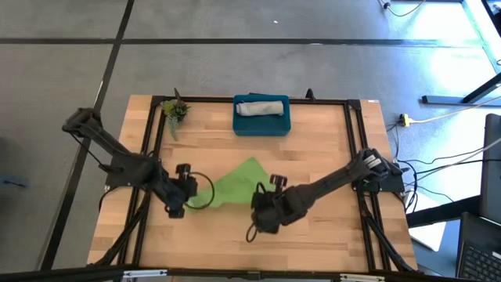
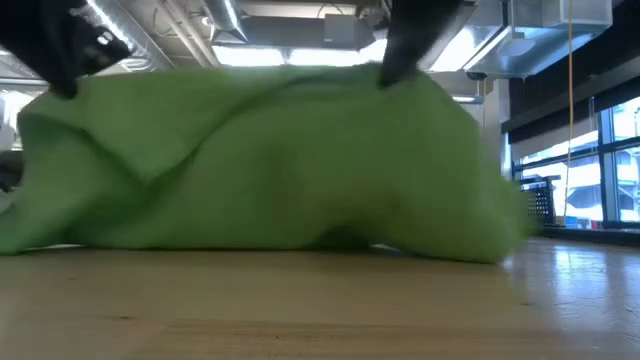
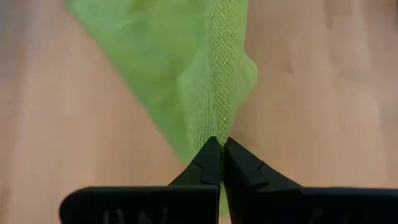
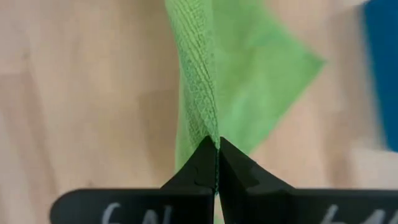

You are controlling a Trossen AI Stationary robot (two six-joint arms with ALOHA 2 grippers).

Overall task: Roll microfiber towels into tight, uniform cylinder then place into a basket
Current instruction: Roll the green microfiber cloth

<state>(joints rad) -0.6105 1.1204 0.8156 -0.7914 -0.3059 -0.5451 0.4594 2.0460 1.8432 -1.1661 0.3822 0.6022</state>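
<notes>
The lime green towel is in the middle of the table, held up along its near edge by both grippers, its far part resting on the wood. My left gripper is shut on its left near corner. My right gripper is shut on its right near corner. The light grey towel lies rolled inside the teal-blue basket at the far middle of the table. My left gripper pinches a bunched corner of the green towel between its two fingers, pointing down. The cloth hangs below and spreads onto the table. My right gripper pinches the towel's other near corner between its two fingers, from above. The cloth there is gathered in a fold and lifted, its lower part on the table.
A small green plant sprig lies at the far left of the table. A black frame rail runs along the table's sides. Bare wood lies near the front edge.
</notes>
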